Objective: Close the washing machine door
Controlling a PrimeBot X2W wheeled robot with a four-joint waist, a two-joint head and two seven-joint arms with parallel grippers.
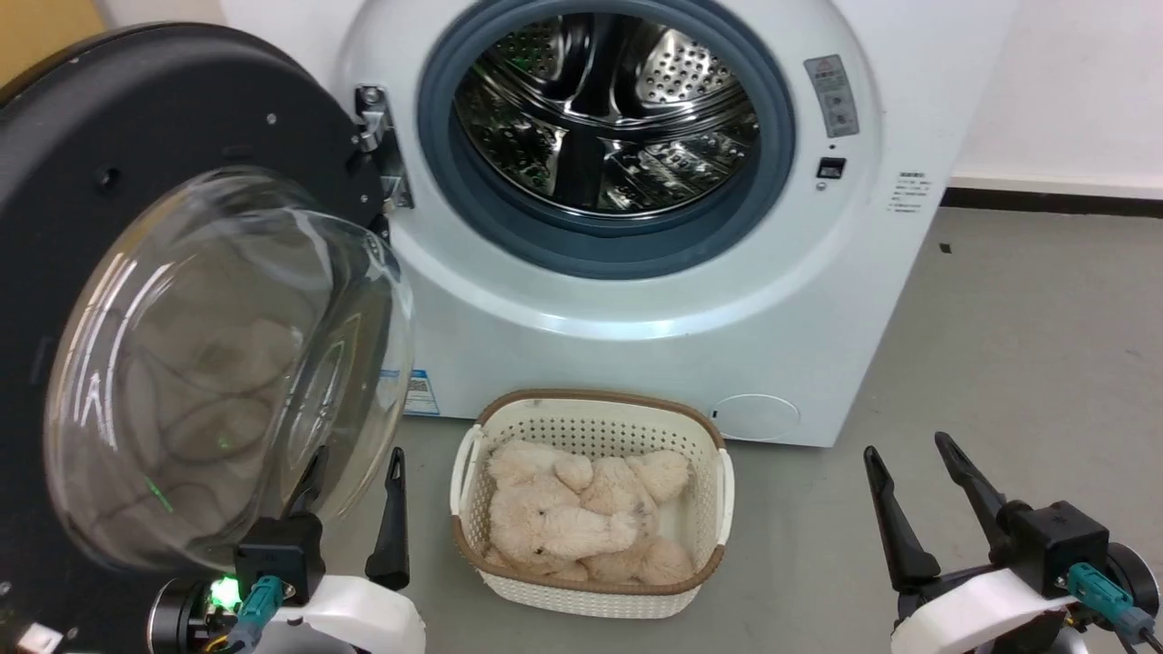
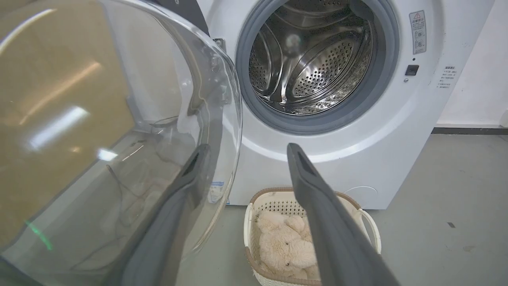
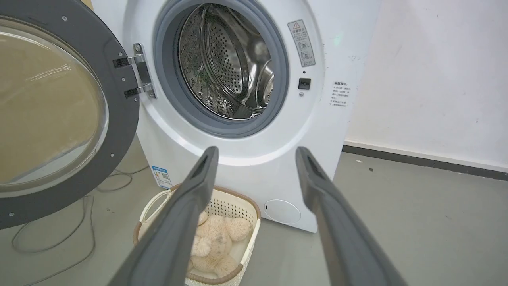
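Washing machine door (image 1: 191, 318) swung wide open at the left, hinged to the white washer (image 1: 636, 300), glass bowl bulging nearward. Left end effector (image 1: 356, 454), released, sits just beside the bowl's lower edge. Right end effector (image 1: 907, 445), released, hovers at the near right. Between them a basket (image 1: 709, 454) stands on the floor.

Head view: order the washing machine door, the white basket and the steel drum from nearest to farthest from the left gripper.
From the left gripper:
1. washing machine door, swung open on the left; its glass bowl overlaps one finger.
2. white basket, on the floor just to the right.
3. steel drum, inside the washer, behind the basket.
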